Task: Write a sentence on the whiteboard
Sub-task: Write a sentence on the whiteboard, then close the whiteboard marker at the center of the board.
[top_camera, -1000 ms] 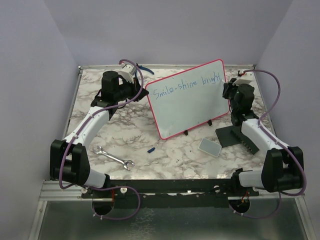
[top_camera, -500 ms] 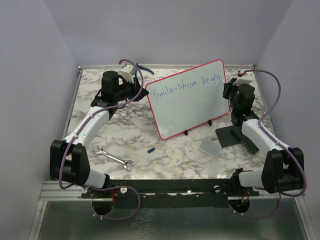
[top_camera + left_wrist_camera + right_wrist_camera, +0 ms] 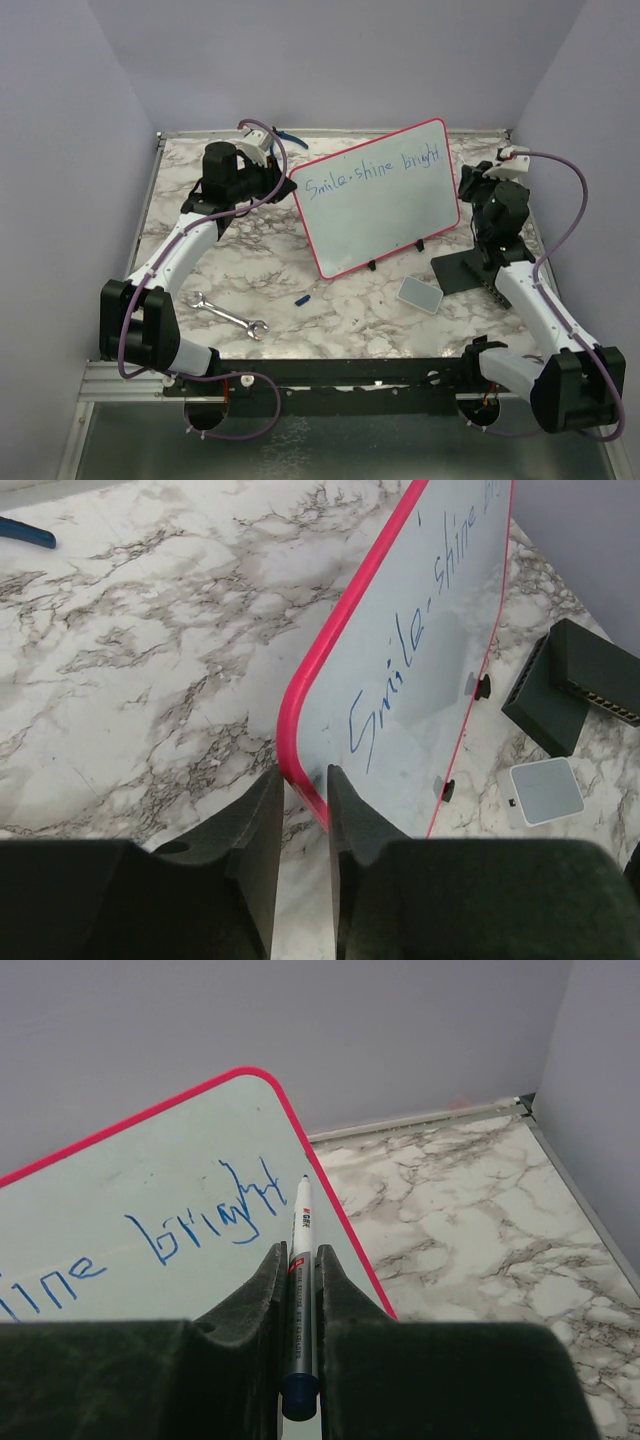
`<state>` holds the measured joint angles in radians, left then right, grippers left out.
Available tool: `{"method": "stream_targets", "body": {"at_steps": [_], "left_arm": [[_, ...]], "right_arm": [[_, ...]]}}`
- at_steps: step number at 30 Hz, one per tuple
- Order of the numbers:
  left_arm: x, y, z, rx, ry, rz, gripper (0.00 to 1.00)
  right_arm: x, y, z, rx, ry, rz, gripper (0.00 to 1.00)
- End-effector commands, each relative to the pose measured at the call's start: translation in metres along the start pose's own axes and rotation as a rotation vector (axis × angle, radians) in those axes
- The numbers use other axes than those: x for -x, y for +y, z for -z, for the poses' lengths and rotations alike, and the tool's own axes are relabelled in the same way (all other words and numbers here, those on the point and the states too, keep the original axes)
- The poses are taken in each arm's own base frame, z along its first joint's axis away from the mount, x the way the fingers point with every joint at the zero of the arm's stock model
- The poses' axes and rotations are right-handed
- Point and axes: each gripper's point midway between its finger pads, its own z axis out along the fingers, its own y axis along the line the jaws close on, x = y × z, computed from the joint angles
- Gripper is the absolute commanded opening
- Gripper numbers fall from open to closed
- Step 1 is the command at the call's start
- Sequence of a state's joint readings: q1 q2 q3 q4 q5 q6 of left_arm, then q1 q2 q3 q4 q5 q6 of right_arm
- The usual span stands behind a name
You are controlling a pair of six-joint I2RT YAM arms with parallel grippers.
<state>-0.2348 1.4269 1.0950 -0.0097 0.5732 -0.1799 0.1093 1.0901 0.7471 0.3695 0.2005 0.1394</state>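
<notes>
Marbled bench (image 3: 260, 270) carries the whiteboard (image 3: 380, 215), leaning back on its feet, with the sentence (image 3: 375, 175) along its top. At its left frame the left claw (image 3: 305, 810) straddles the edge with a narrow gap; I cannot tell whether it grips. Just off its right edge, the right claw (image 3: 298, 1290) pinches a pen (image 3: 301, 1260).

Marble table (image 3: 290, 268), whiteboard (image 3: 380, 200), wrench (image 3: 228, 316), grey pad (image 3: 419, 294)

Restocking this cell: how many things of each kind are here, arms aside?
Red-framed white whiteboard: 1
Silver metal wrench: 1
Small grey rectangular pad: 1
Black angled stand: 1
Small blue cap: 1
White marker pen: 1
Blue item at back edge: 1
Total: 7
</notes>
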Motion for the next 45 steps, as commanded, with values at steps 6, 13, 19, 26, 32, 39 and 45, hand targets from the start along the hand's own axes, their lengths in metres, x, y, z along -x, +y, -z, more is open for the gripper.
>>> {"method": "stream_targets", "body": {"at_steps": [6, 13, 19, 26, 32, 39, 45], "left_arm": [[0.009, 0.005, 0.005, 0.032, -0.032, -0.051, 0.37], [0.005, 0.007, 0.008, 0.053, -0.017, -0.045, 0.53], [0.003, 0.008, 0.009, 0.061, -0.015, -0.048, 0.63], [0.003, 0.01, 0.009, 0.071, -0.014, -0.049, 0.67], [-0.002, 0.006, 0.005, 0.054, 0.001, -0.053, 0.64], [0.005, 0.007, 0.008, 0.087, -0.028, -0.059, 0.66], [0.02, 0.0, 0.014, 0.084, -0.088, -0.057, 0.7]], "right_arm": [[-0.001, -0.01, 0.015, -0.036, 0.02, -0.003, 0.01], [0.004, -0.009, 0.019, -0.026, 0.01, -0.006, 0.01], [0.007, -0.008, 0.021, -0.022, 0.005, -0.004, 0.01], [0.009, -0.008, 0.023, -0.018, -0.003, -0.001, 0.01], [0.006, -0.008, 0.022, -0.02, 0.005, 0.003, 0.01], [0.002, -0.007, 0.02, -0.013, 0.015, 0.003, 0.01], [0.006, -0.006, 0.022, -0.001, 0.005, 0.009, 0.01]]}}
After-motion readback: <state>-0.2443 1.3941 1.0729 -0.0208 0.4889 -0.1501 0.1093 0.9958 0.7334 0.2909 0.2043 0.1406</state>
